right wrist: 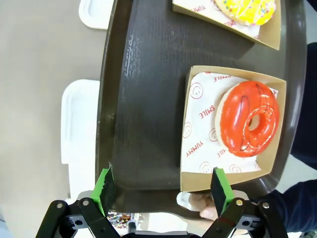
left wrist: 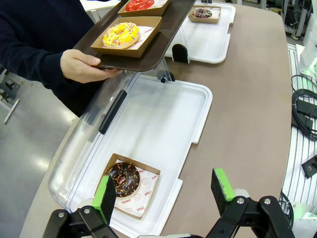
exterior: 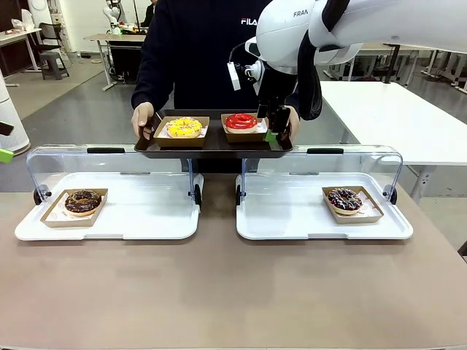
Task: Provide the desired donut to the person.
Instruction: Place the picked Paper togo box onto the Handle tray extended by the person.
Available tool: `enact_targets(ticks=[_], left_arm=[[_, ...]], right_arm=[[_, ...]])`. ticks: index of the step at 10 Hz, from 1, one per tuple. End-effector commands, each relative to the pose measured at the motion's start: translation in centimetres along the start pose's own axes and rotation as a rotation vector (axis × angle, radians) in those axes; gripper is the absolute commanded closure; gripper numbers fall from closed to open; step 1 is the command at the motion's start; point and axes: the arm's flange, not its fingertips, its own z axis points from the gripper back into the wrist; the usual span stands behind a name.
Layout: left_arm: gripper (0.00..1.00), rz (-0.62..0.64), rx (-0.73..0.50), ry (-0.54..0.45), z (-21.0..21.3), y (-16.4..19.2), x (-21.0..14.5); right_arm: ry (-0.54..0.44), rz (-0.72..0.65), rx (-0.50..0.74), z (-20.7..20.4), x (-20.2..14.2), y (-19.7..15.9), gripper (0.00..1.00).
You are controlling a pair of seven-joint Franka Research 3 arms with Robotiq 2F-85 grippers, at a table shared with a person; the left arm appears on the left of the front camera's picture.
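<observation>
Table (exterior: 219, 292) carries two white trays (exterior: 109, 211) (exterior: 321, 211), clear lids raised, each with a chocolate donut (exterior: 82, 202) (exterior: 344, 198) in a paper boat. Person (exterior: 197, 51) stands at far side, holding a dark tray (exterior: 211, 146) above the lids; on it a yellow donut (exterior: 184, 127) and a red donut (exterior: 241, 121). Right gripper (right wrist: 163, 191) over dark tray's right end beside red donut, jaws wide apart, empty. Left gripper (left wrist: 166, 196) raised off to the left of left tray, jaws wide apart, empty.
</observation>
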Motion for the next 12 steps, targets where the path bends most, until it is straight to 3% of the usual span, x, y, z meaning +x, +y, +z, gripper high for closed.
enact_targets(ticks=[1, 4, 7, 8, 10, 12], left_arm=[[0.0, 0.007, 0.0, -0.006, 0.1, 0.0, 0.0], [0.0, 0.007, 0.0, -0.006, 0.1, 0.0, 0.0], [0.0, 0.007, 0.0, -0.006, 0.1, 0.0, 0.0], [0.0, 0.007, 0.0, -0.006, 0.1, 0.0, 0.0], [0.0, 0.007, 0.0, -0.006, 0.1, 0.0, 0.0], [0.0, 0.007, 0.0, -0.006, 0.1, 0.0, 0.0]], right_arm=[[0.01, 0.008, -0.018, -0.4, 0.0, 0.1, 0.0], [0.0, 0.0, 0.0, 0.0, 0.0, 0.0, 0.0], [-0.364, -0.204, -0.1, 6.5, -7.8, 9.3, 0.0], [-0.405, -0.26, -0.123, 7.1, -10.4, 12.1, 0.0], [-0.585, -0.331, -0.18, 6.6, -16.5, 16.4, 0.0], [-0.707, -0.417, -0.245, 6.0, -20.3, 20.2, 0.0]])
